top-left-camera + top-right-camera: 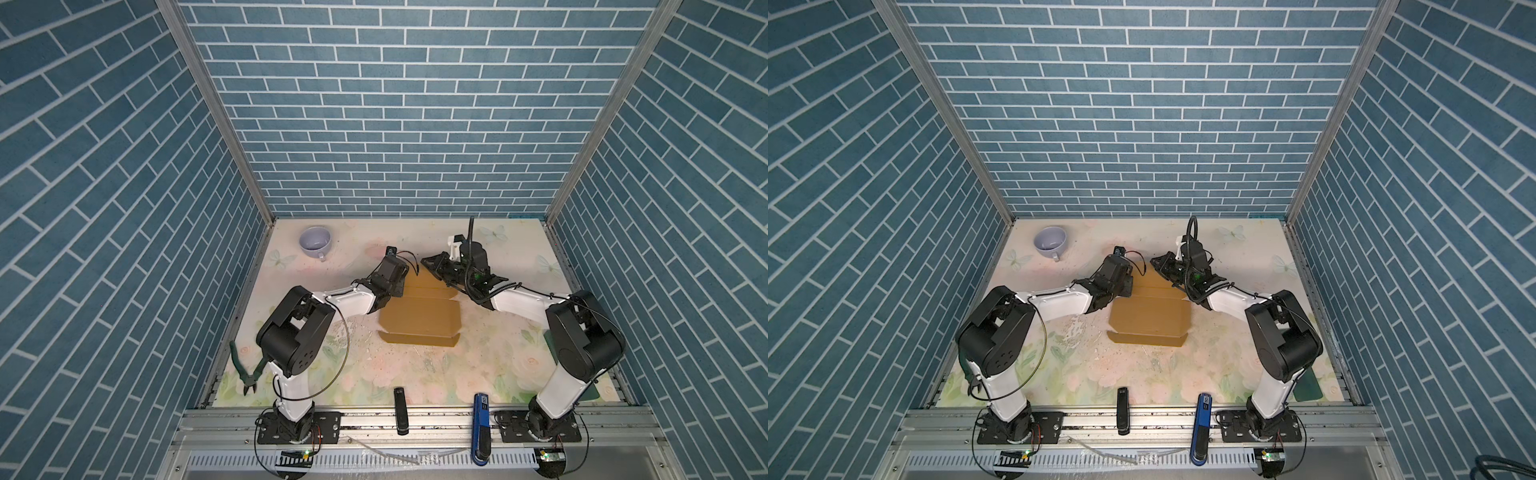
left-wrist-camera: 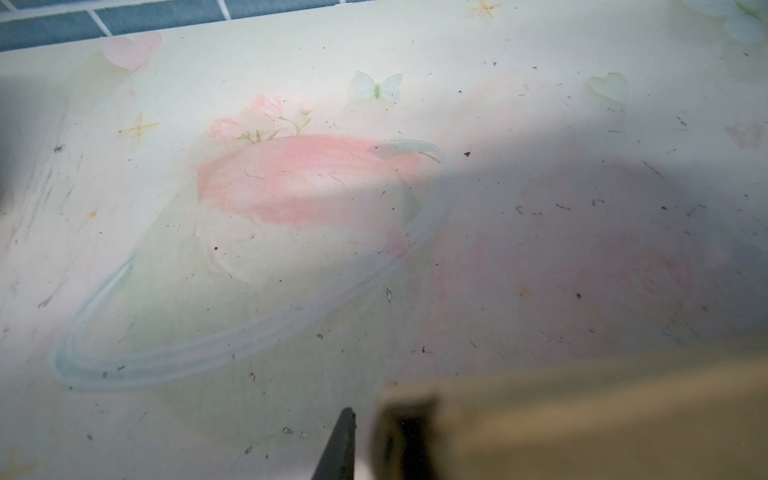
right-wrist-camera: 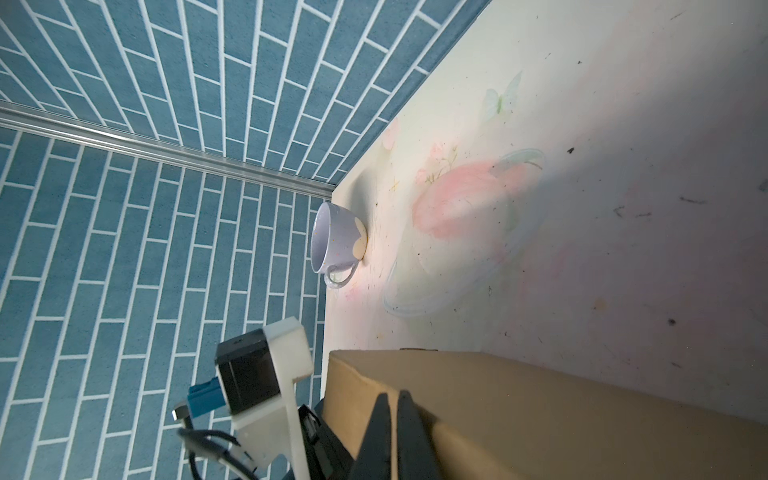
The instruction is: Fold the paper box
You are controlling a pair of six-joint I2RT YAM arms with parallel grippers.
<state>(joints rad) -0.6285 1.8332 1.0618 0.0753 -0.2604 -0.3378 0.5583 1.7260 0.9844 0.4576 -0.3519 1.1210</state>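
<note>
Box (image 1: pixel 417 318) mid-tabletop (image 1: pixel 415 374), plain tan, front wall up, rear flap lifted between both hands. Right hand (image 3: pixel 394 401) pressed together at flap face. Left hand (image 1: pixel 397 289) at box's left edge: grip unclear, view blurred. Label on blue device (image 1: pixel 481 411) too small to read.
</note>
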